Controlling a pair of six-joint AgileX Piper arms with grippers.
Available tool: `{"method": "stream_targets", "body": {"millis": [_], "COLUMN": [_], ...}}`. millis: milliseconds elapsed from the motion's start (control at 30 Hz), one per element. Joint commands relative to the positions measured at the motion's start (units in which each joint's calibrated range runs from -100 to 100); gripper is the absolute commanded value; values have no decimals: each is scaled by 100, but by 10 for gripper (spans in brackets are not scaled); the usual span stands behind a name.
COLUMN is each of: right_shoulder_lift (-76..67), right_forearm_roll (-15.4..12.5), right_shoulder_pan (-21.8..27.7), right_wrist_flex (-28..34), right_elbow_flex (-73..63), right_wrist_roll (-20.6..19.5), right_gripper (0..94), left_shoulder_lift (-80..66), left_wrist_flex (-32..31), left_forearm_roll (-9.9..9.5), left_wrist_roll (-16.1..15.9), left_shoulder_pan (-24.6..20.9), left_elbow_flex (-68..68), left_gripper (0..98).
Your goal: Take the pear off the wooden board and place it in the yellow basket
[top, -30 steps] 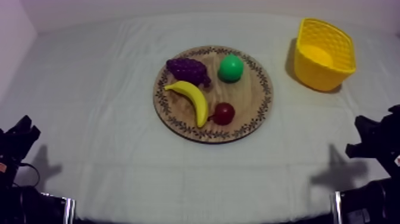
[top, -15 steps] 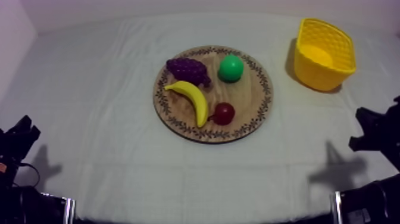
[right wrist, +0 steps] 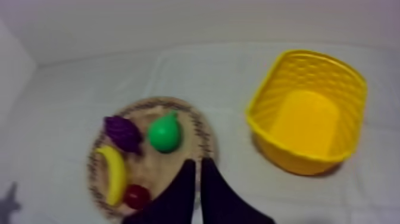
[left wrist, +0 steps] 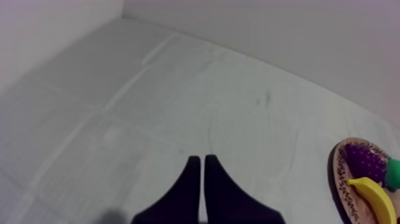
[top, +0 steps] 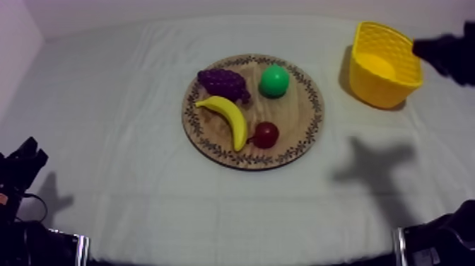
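On the table [top: 141, 106], the wooden board [top: 293, 120] sits apart from the yellow basket [top: 385, 88], the right end effector [right wrist: 198, 164] and left end effector [left wrist: 199, 159] both have fingers together, empty, and the pear [right wrist: 163, 134] lies on the board well away from the right one's tips.

The smooth green toy pear [top: 273, 81] sits on the round wooden board with a patterned rim [top: 305, 134], on its far half toward the basket side, narrow stalk end pointing away. The yellow latticed plastic basket [top: 382, 90] stands mouth-up on the counter, well apart from the board.
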Motion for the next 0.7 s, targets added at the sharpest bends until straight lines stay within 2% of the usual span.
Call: {"method": "stream_targets", "body": {"millis": [0,200,267,467,667], "right_shoulder_lift": [1464,3134,3650,5064,6067], "right_forearm_roll": [-245,-900,-1040,-1196,-1224], "right_shoulder_pan": [-247,-182,-181,-369,-601], "right_wrist_flex": [223,726,859,1111,891], "right_elbow_flex": [-2059,-4081,-4612,-5581,-5534], "right_wrist_roll": [-353,-90,-53,-95,-172], "right_gripper": [54,54,54,57,62], "left_shoulder_lift": [-4,-4,-4,-4,-4], "left_wrist_flex": [0,0,0,0,0], "left_forearm_roll": [1,1,1,1,1], "left_wrist_roll": [2,2,0,1,0], "left_shoulder_pan": [-1,-1,-1,-1,-1], "left_elbow_flex": [0,0,0,0,0], "left_gripper": [1,1,1,1,1]}}
